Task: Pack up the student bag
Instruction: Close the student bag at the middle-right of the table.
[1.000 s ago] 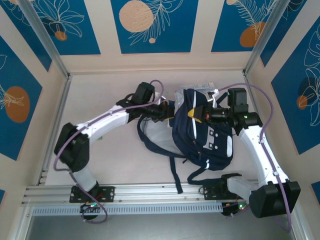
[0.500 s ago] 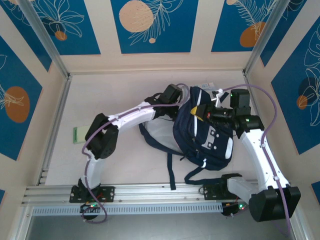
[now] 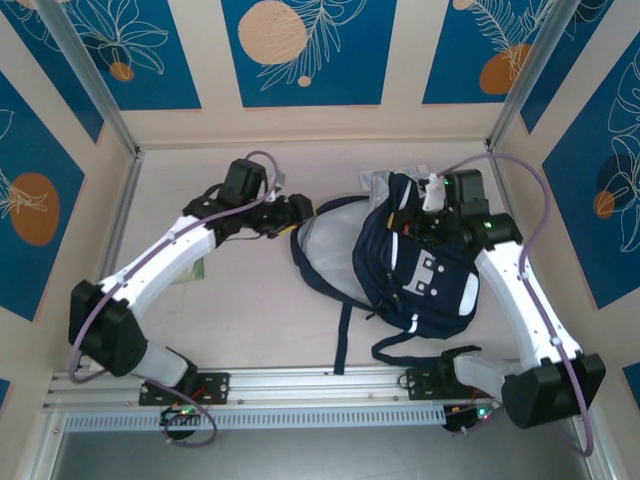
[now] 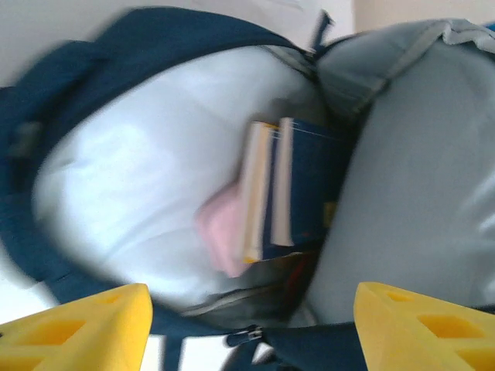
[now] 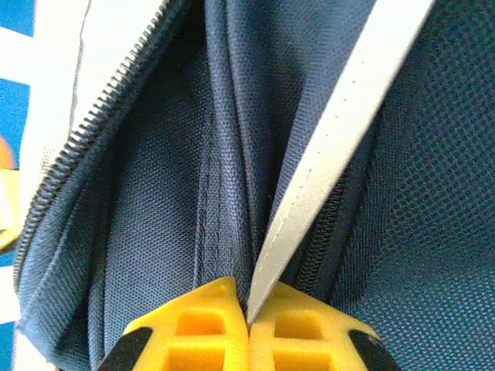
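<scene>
**Q:** Backpack, where?

**A:** The backpack (image 3: 425,275) lies on the right half of the counter (image 3: 240,320), front pockets up. Its straps (image 3: 340,335) trail toward the near edge. The main compartment gapes open to the left and shows pale grey lining (image 3: 325,250).

**Q:** Left end effector?

**A:** My left end effector (image 3: 290,212) sits just left of that opening, on the far side, and isn't touching it. It's spread wide. On my left wrist camera the yellow fingertips (image 4: 77,321) sit in the two lower corners with nothing between them.

**Q:** Anything inside?

**A:** Two books (image 4: 271,185) stand on edge side by side, with navy covers and cream page edges facing me. Something pink (image 4: 220,232) touches them on the left, but it's too blurred to name. A zipper pull (image 4: 249,337) shows at the bottom.

**Q:** Right end effector?

**A:** My right end effector (image 5: 248,321) is pressed together, pinching a pale grey strip (image 5: 332,131) of the backpack, with zipper teeth (image 5: 85,154) off to the left. From above, it's at the backpack's far end.

**Q:** Anything else?

**A:** A flat green thing (image 3: 192,270) lies on the counter, partly under my left arm and well apart from the backpack.
</scene>
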You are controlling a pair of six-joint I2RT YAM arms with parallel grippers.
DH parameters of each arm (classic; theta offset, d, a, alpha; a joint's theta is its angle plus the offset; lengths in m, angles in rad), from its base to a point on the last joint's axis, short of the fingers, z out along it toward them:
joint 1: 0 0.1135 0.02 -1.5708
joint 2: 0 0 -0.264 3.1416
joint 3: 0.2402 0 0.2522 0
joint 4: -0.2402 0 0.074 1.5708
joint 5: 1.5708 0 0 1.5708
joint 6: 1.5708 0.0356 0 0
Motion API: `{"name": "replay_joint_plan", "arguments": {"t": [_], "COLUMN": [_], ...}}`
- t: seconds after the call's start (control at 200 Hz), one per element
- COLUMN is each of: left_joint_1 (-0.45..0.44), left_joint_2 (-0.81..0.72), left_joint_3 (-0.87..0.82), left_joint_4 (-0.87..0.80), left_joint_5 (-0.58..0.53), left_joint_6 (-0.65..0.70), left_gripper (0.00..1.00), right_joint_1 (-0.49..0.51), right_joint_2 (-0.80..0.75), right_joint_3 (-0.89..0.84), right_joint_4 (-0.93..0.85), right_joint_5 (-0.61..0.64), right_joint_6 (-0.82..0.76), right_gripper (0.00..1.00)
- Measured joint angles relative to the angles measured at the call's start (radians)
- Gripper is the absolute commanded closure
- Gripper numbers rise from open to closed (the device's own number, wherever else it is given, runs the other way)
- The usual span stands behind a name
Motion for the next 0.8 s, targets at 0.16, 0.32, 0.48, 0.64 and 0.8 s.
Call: {"name": "replay_joint_plan", "arguments": {"t": [0.16,0.32,0.48,0.64,0.8], "left_joint_1": [0.118,0.248,0.459,0.628,0.647], "left_joint_2": [-0.039,-0.05,-0.035,0.071,0.215], "left_joint_3": [-0.013,-0.059,-0.14,-0.151,-0.141], "left_joint_4": [-0.151,-0.251,-0.263,-0.248,-0.207], "left_joint_5": [-0.149,-0.31,-0.364,-0.375,-0.341], "left_joint_6": [0.023,0.03,0.064,0.109,0.143], "left_gripper": [0.28,0.25,0.25,0.26,0.3], "right_joint_1": [0.168,0.257,0.272,0.322,0.349], "right_joint_2": [0.155,0.251,0.274,0.238,0.127], "right_joint_3": [0.095,0.139,0.183,0.185,0.148], "right_joint_4": [-0.056,-0.094,-0.159,-0.201,-0.183], "right_joint_5": [0.245,0.397,0.484,0.53,0.465], "right_joint_6": [-0.063,-0.077,-0.058,-0.059,-0.039], "right_gripper": [0.75,0.49,0.34,0.29,0.3]}}
